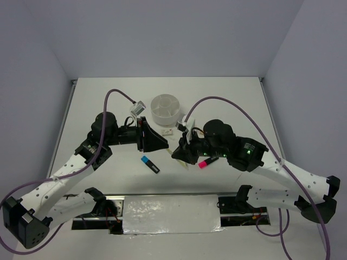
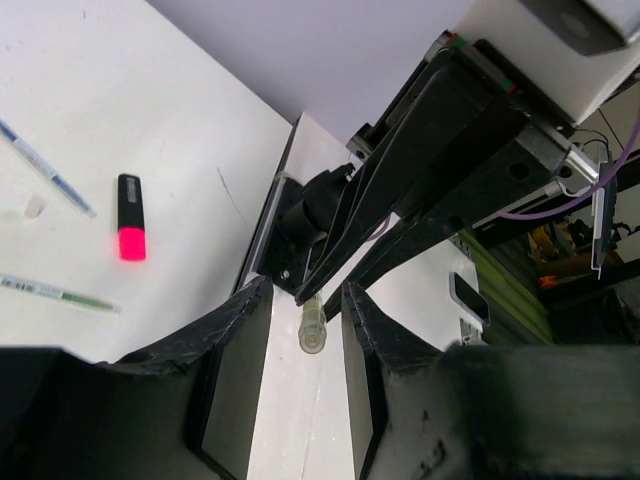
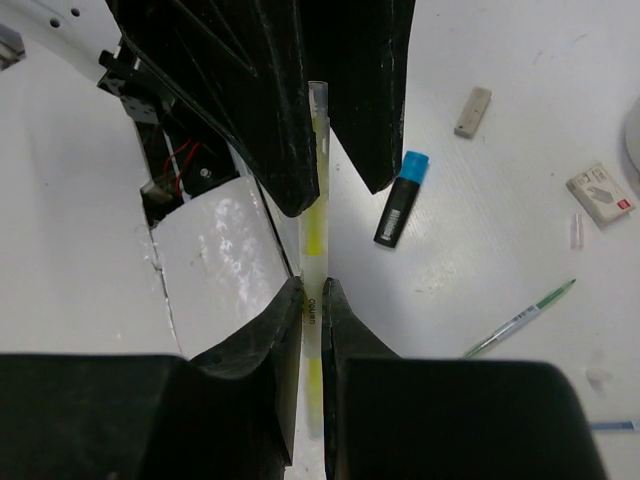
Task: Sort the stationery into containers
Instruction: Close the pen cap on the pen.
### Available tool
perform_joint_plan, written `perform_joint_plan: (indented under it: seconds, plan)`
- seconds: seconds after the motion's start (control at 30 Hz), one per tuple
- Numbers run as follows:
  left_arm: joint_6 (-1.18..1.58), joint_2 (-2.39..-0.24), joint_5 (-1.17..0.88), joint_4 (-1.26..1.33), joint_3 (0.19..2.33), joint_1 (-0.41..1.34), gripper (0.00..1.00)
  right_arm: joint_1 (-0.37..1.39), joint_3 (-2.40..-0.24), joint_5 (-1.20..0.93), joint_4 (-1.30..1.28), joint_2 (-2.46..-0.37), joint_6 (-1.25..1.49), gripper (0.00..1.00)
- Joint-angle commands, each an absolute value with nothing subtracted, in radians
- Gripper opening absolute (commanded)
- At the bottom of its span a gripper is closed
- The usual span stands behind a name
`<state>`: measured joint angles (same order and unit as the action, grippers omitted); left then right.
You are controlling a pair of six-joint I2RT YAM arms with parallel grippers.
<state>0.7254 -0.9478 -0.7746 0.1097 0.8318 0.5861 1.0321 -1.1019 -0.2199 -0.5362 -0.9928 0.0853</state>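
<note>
In the top external view, the left gripper (image 1: pixel 160 142) and the right gripper (image 1: pixel 181 153) are meeting tip to tip over the tabletop (image 1: pixel 97 103), near the front of the white organiser cup (image 1: pixel 165 108). A blue highlighter (image 1: pixel 150 164) and a pink highlighter (image 1: pixel 205 162) are lying outside the cup, and an eraser (image 1: pixel 167 130) is sitting just beside its near wall. In the left wrist view, the left gripper's fingers (image 2: pixel 235 370) are standing parted, with the end of the yellow pen (image 2: pixel 312 330) sitting in the gap and touching neither pad (released, grasping nothing). A green pen (image 2: pixel 55 292) and a light-blue pen (image 2: pixel 45 170) are lying on the tabletop to one side. In the right wrist view, the right gripper is clenching the yellow pen around its middle and holding it apparently clear of the tabletop, so that its far end is pointing between the left gripper's fingers. This arrangement is reading as a handover, probably because the left gripper is standing nearer the cup. The left gripper's fingers should be closing on the pen before the right gripper lets go; otherwise the pen is likely to drop.
</note>
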Motion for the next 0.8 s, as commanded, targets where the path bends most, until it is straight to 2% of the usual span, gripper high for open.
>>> perform_joint_plan:
  seconds: [0.0,0.13,0.4,0.77]
  plan:
    - [0.772,-0.953,-0.793,0.232,0.845,0.591,0.47,1.042,-1.095,-0.212,-0.459,-0.959,0.107,0.0]
    - [0.77,-0.953,-0.804,0.247,0.825,0.592,0.43,1.042,-1.101,-0.203,-0.446,-0.963,0.115,0.0]
    - [0.756,-0.937,-0.819,0.238,0.815,0.594,0.47,1.042,-1.137,-0.17,-0.449,-0.992,0.129,0.0]
    - [0.782,-0.951,-0.816,0.291,0.781,0.601,0.47,1.043,-1.138,-0.169,-0.405,-0.983,0.161,0.0]
